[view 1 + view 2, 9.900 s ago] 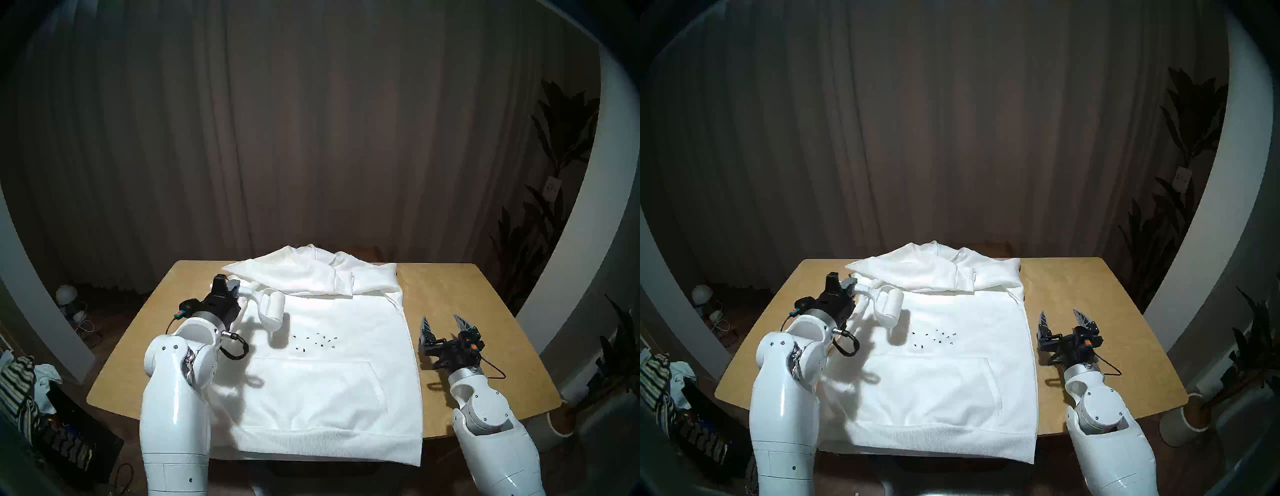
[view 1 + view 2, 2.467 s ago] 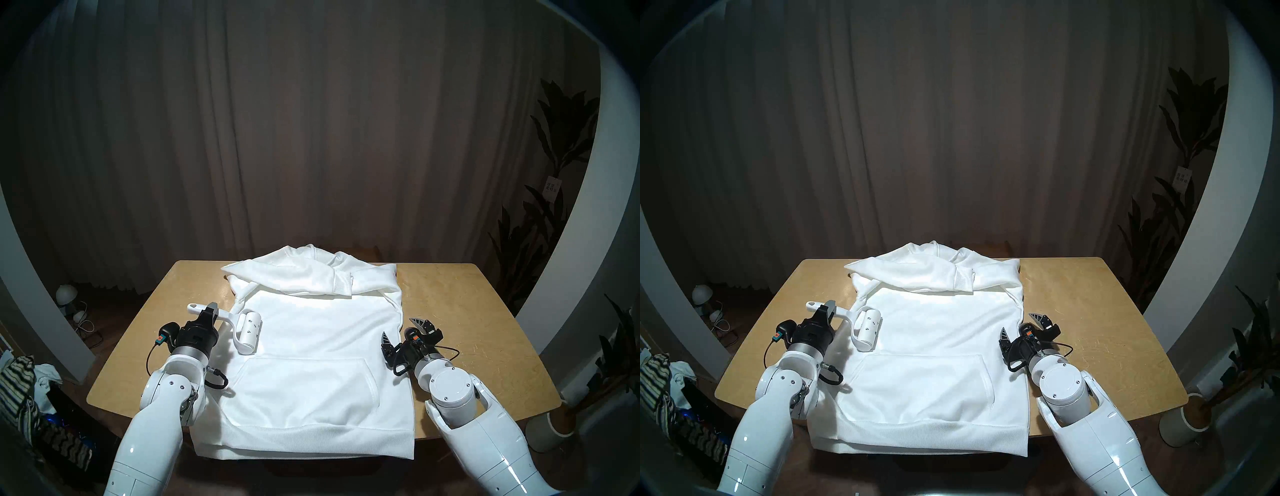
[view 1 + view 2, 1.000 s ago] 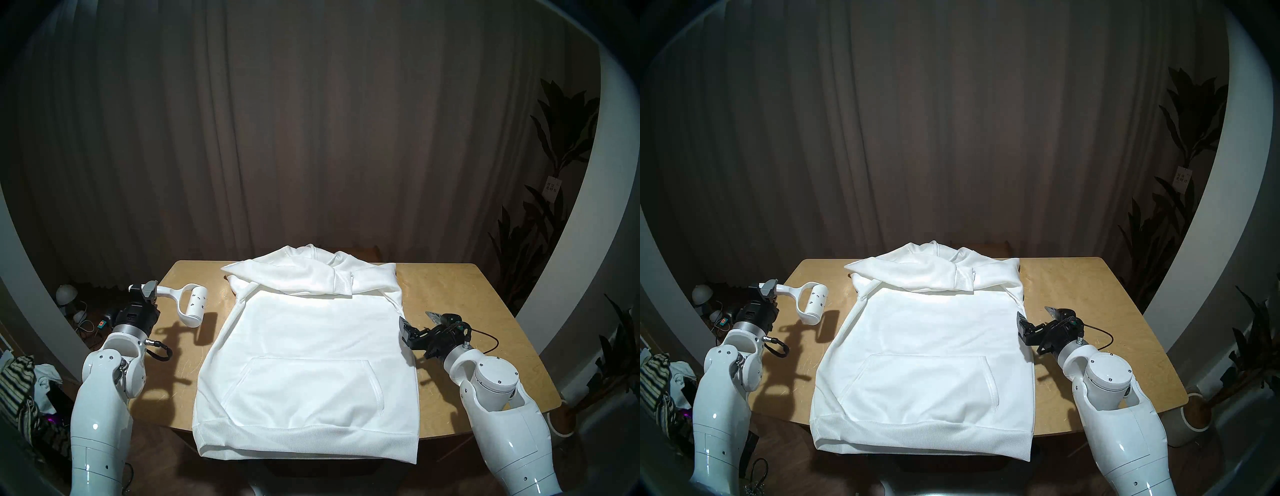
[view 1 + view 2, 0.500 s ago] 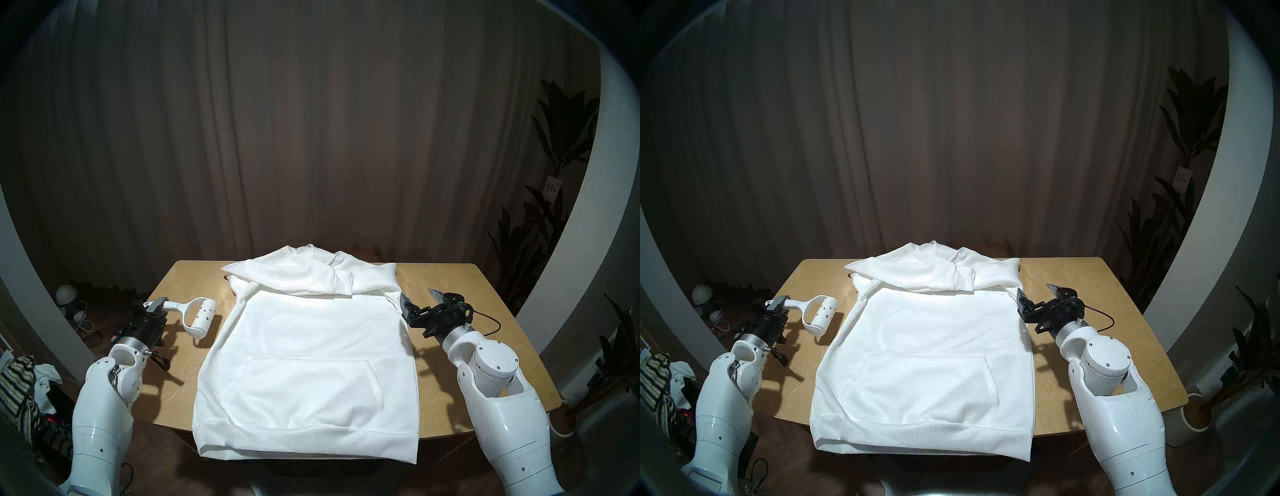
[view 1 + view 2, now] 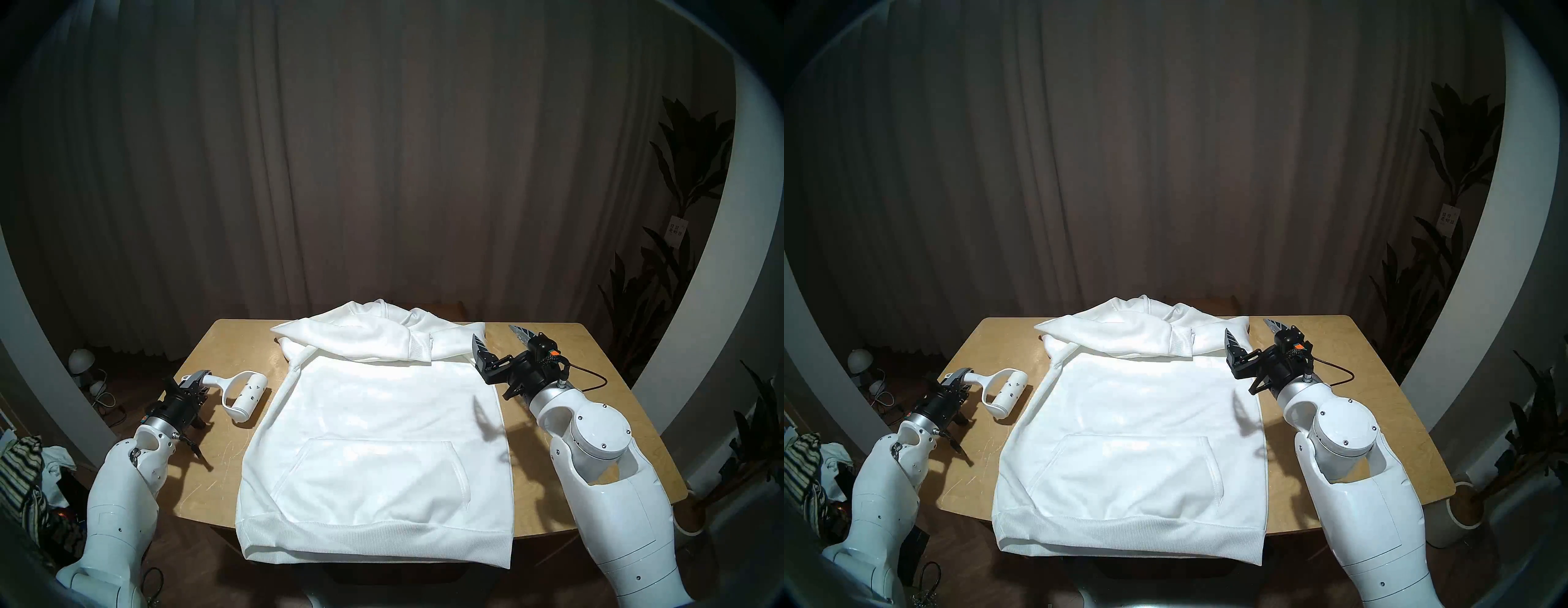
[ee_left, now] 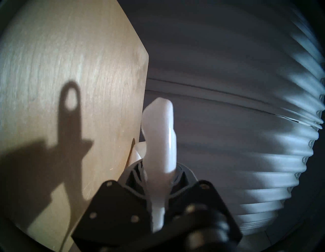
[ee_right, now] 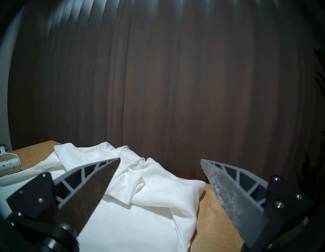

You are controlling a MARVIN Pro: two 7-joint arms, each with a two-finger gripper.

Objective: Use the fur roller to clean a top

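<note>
The white hooded sweatshirt [image 5: 373, 424] lies flat on the wooden table [image 5: 551, 352], hood at the far edge and hem hanging over the near edge; it also shows in the head right view [image 5: 1132, 424] and the right wrist view [image 7: 140, 220]. The white fur roller [image 5: 249, 395] [image 5: 1009, 395] carries dark specks and sits low at the table's left, beside the sweatshirt. My left gripper [image 5: 196, 379] [image 5: 959, 379] is shut on its handle [image 6: 160, 140]. My right gripper [image 5: 495, 334] [image 5: 1247, 327] [image 7: 160, 159] is open and empty above the sweatshirt's right shoulder.
A striped cloth pile [image 5: 21, 467] lies on the floor at the left. A small lamp [image 5: 80, 361] and cables are beyond it. A potted plant [image 5: 662, 297] stands at the right. Dark curtains hang behind the table.
My left gripper carried the roller off the sweatshirt to the table's left and lowered it. The dark specks left the sweatshirt's chest and show on the roller. My right gripper moved forward to the right shoulder.
</note>
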